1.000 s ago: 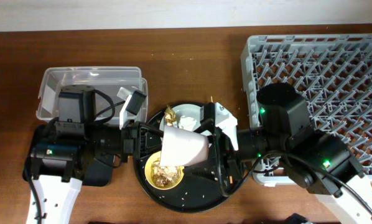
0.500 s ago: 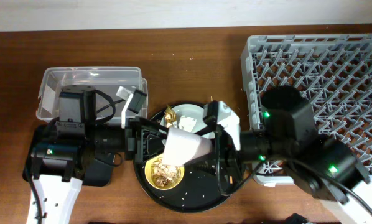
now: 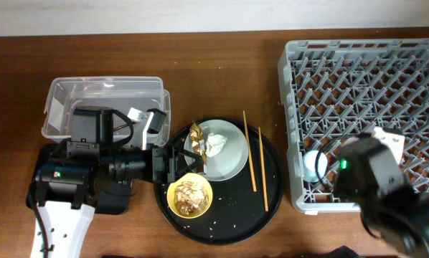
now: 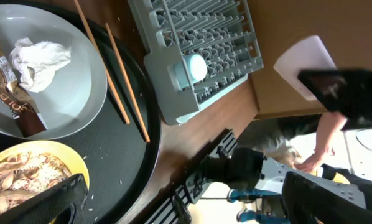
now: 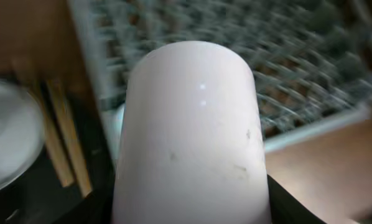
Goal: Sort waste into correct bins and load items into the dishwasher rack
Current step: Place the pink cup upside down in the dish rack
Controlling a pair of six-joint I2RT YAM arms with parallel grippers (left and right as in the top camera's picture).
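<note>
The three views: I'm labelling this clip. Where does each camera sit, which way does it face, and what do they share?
Overhead: above the table, looking straight down on rack, round tray, tub; left arm, right arm show.
Left wrist: low over the tray, facing the rack; its own dark fingers edge the bottom.
Right wrist: behind the white cup it holds, facing the blurred rack.
Shared: chopsticks and rack, all three.

The dishwasher rack is matt light-grey plastic. The tub, at the round tray's 10 o'clock, is clear glossy plastic. The chopsticks are bare wood, the napkin crumpled paper, the wrapper shiny gold foil. The plate looks smooth, and the white cup smooth but faintly scuffed.
</note>
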